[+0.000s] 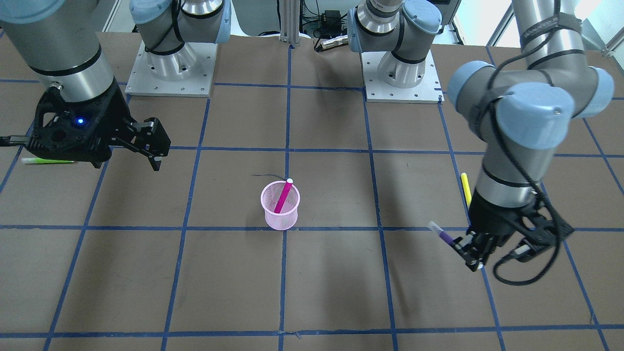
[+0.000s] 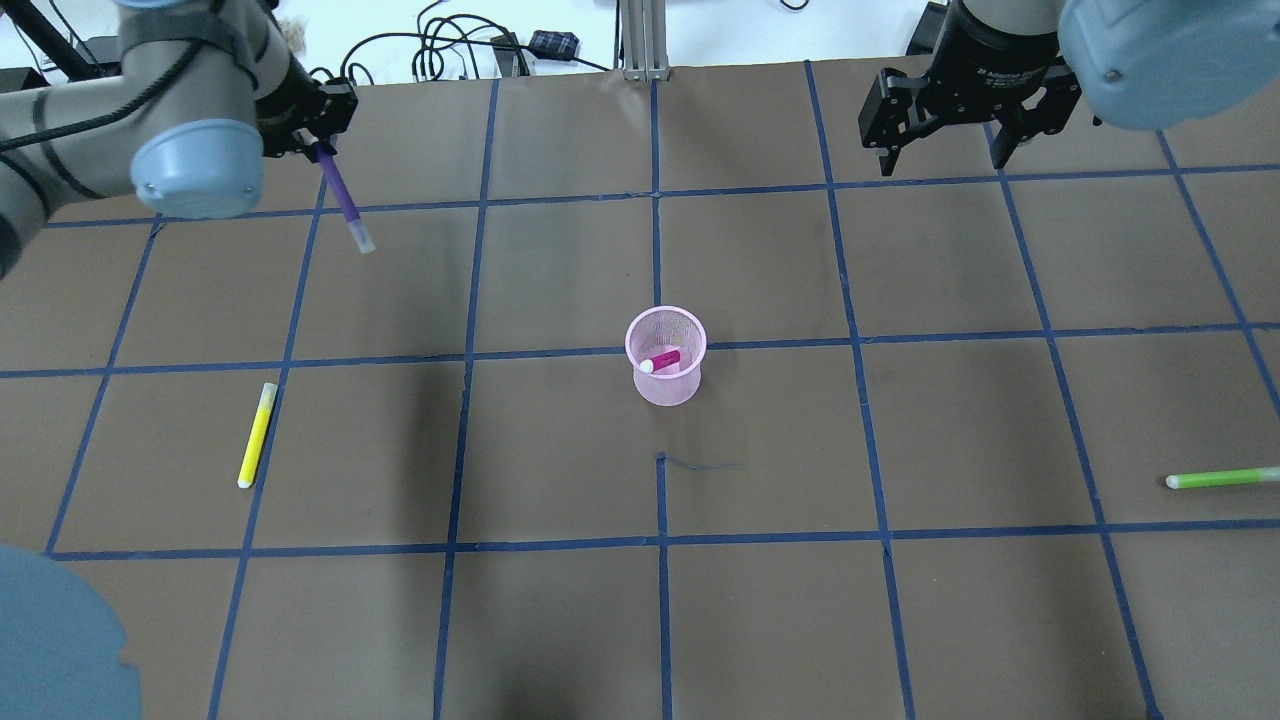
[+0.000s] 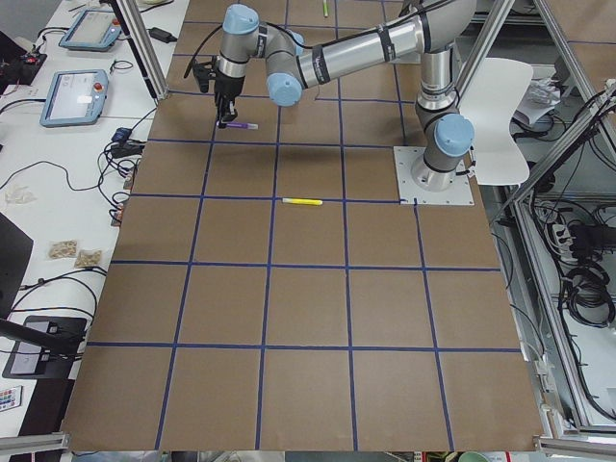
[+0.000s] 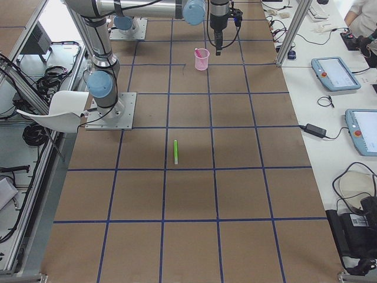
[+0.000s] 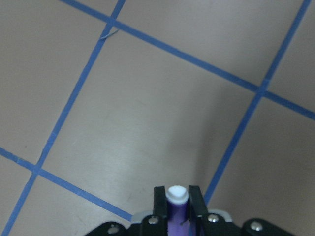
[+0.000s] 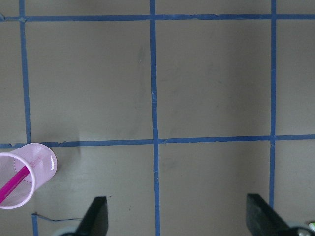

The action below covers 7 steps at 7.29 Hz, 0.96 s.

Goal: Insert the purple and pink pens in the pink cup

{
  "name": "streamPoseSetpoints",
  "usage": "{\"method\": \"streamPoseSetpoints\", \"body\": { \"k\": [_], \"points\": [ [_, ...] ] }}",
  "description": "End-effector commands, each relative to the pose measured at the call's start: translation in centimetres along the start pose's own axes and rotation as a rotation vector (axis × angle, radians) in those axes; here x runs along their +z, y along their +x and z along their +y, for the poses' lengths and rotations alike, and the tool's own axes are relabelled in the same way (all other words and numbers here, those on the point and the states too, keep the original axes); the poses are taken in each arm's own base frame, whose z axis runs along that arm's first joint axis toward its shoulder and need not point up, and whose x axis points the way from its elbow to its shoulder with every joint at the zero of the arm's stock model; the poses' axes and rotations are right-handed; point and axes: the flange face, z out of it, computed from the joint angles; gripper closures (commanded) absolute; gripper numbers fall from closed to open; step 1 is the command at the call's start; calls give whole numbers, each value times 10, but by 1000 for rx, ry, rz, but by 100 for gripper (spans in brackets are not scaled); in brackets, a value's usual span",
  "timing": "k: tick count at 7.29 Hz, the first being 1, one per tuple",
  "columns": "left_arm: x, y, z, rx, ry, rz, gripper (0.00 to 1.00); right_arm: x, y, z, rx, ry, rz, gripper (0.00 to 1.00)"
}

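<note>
Between the left gripper's (image 1: 469, 249) fingers: the purple pen (image 2: 345, 200), pinched near one end, with the rest of the barrel and its pale tip sticking out past the jaws. Wrist view shows both fingers pressed against the barrel. The pen looks to be held clear of the table (image 2: 900, 600), though I can't confirm the gap.

Right gripper (image 2: 942, 158): jaws spread wide, nothing in them, hovering over bare table on the far side.

Progress:
- Pink pen (image 1: 282, 197) is in the pink cup (image 2: 666, 355), leaning against the rim with its white cap just above the edge. Counted as done.
- Purple pen grasped but not delivered. About half the task is left: carry, align over the opening, release.

Position: the cup stands upright near the table's centre, well apart from the left gripper. It lies toward the robot's right of that gripper and nearer the bases.

Other items: yellow pen (image 2: 256, 435) flat on the table on the left side, green pen (image 2: 1220, 478) flat on the right side. Neither belongs to the task, and neither lies between the gripper and the cup.
</note>
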Motion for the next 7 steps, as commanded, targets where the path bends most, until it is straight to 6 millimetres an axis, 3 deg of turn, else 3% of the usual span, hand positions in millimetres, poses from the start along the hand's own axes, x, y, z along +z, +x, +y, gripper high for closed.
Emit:
{"method": "streamPoseSetpoints", "body": {
  "k": [1,4,7],
  "points": [
    [-18,82,59,-90,33,39,100,-6,6,2,6,2,-59,0],
    [-43,146,126,-183,16,91,100,-10,6,9,-18,8,-61,0],
    [-50,186,186,-247,46,57,100,-6,9,12,-59,1,-14,0]
  ]
}}
